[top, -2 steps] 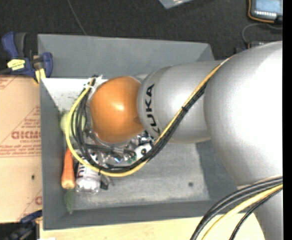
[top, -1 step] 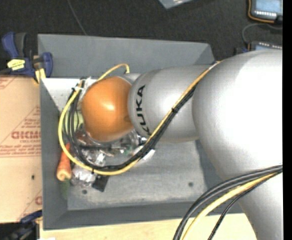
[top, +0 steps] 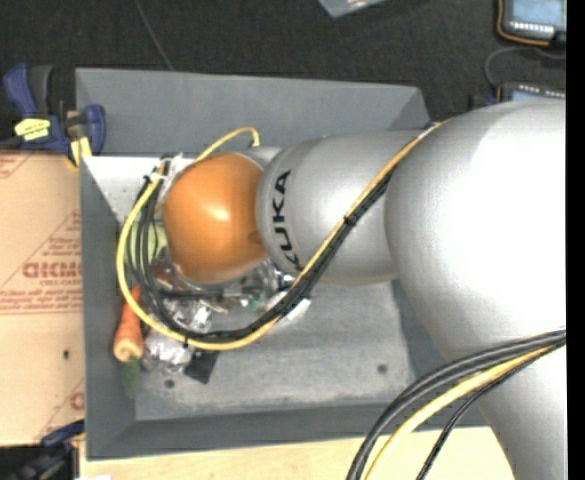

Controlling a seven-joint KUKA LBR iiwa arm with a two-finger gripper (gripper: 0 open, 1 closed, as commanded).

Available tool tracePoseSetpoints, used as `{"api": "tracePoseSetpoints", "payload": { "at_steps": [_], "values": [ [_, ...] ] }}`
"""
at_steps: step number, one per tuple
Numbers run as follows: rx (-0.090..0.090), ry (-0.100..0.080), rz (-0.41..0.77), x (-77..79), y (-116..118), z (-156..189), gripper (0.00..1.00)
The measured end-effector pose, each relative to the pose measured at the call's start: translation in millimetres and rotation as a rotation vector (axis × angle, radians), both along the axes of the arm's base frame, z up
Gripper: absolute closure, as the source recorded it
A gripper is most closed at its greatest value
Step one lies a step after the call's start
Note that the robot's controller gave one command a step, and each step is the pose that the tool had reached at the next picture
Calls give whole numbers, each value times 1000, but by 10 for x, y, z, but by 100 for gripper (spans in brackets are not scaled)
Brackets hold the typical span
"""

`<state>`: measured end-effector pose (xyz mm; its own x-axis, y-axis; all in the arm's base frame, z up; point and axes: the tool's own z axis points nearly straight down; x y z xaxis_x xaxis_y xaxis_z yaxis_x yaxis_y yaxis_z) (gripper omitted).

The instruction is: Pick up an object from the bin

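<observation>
My gripper (top: 194, 314) hangs low in the left part of the bin, with most of it hidden under the wrist. An orange, carrot-shaped thing (top: 127, 330) with a tan end lies along the bin's left wall, just left of the gripper. Right below the gripper sit a crinkled silvery thing (top: 162, 353) and a small black piece (top: 201, 367). I cannot tell whether these two are loose or part of the gripper.
The arm, with its orange wrist cover and yellow and black cables, spans the bin from the right and hides the middle and back. Bare grey floor shows along the bin's front and front right.
</observation>
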<state>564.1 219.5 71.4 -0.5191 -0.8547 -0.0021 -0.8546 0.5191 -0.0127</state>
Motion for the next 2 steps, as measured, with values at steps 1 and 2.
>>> {"api": "tracePoseSetpoints", "payload": {
  "at_steps": [1, 2],
  "values": [
    [2, 0, -2, -4, -1, 30, 100],
    [5, -2, -3, -5, 10, 104, 100]
  ]
}}
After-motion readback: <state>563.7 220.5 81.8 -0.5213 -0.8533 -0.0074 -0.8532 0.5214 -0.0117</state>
